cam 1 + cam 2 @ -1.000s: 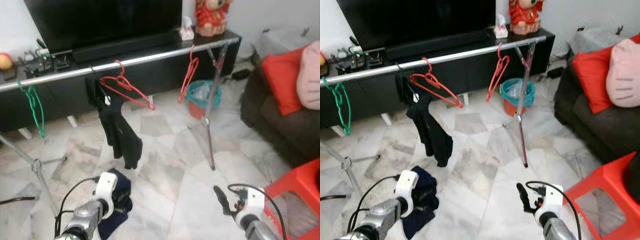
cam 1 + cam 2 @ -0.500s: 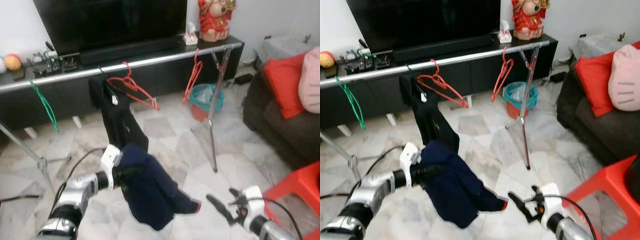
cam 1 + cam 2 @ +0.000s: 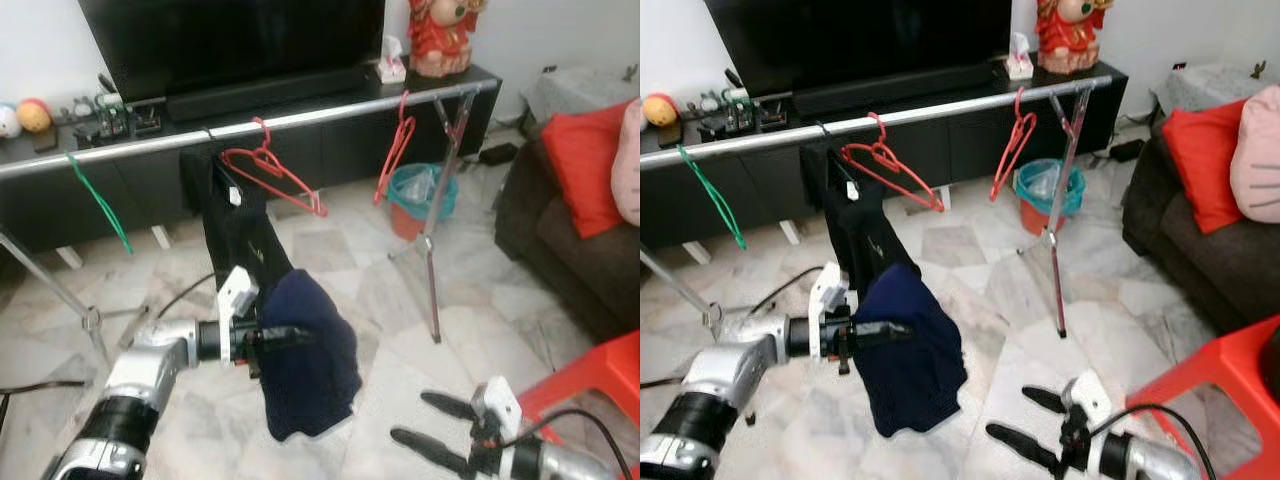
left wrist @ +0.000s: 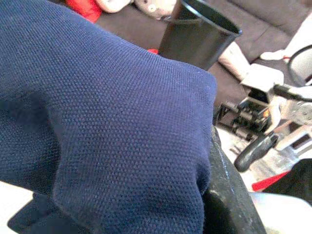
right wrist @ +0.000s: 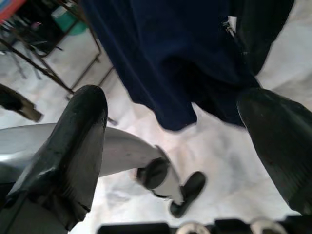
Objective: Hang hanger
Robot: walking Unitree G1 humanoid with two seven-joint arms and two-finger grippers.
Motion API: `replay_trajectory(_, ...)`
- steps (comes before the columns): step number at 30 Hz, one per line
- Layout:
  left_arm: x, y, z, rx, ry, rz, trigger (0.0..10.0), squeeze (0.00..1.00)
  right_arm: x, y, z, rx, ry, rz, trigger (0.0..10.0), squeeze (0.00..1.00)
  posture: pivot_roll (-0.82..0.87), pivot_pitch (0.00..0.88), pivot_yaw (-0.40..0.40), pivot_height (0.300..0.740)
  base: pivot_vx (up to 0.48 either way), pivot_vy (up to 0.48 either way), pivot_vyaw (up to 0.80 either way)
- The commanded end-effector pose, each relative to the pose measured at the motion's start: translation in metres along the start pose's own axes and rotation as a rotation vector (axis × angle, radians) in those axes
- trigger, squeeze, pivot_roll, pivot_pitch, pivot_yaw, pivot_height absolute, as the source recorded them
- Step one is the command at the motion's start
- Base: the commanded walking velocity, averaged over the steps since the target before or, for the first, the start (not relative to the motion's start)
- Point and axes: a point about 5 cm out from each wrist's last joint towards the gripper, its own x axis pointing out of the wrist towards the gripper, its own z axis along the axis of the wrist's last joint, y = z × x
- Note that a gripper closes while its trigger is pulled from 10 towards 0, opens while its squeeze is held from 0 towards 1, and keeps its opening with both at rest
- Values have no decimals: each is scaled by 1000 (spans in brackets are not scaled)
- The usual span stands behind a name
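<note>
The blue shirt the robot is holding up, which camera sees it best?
The right eye view: the whole navy garment hangs draped over the left gripper, its shape clear. The left eye view shows much the same. The left wrist view gives close-up knit only; the right wrist view catches its lower edge.

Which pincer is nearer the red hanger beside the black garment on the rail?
Left. The left pincer, holding the navy garment, sits below the red hanger. The right pincer is open, held well above the floor, farther off.
</note>
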Motion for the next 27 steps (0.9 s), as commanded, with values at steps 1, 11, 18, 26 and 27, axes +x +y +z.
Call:
replay_trajectory(1,-2,-5,14,33,-16,-51,10000,0,0,3,4,6,-7,29,10000,0,-38,18,71,740,0,0,0)
replay_trajectory(11,1,-15,32,58,-46,-129,10000,0,-5,10,4,48,29,96,10000,0,-38,25,70,740,0,0,0)
replay_trajectory(18,5,-17,41,65,-59,-143,10000,0,-7,24,-3,109,96,224,10000,0,-42,35,69,740,0,0,0)
replay_trajectory(26,9,-19,47,70,-71,-154,10000,0,3,-1,-7,-1,139,-5,10000,0,-37,41,61,740,0,0,0)
replay_trajectory(27,10,-20,47,70,-72,-155,10000,0,4,-10,-7,-31,151,-89,10000,0,-37,41,60,740,0,0,0)
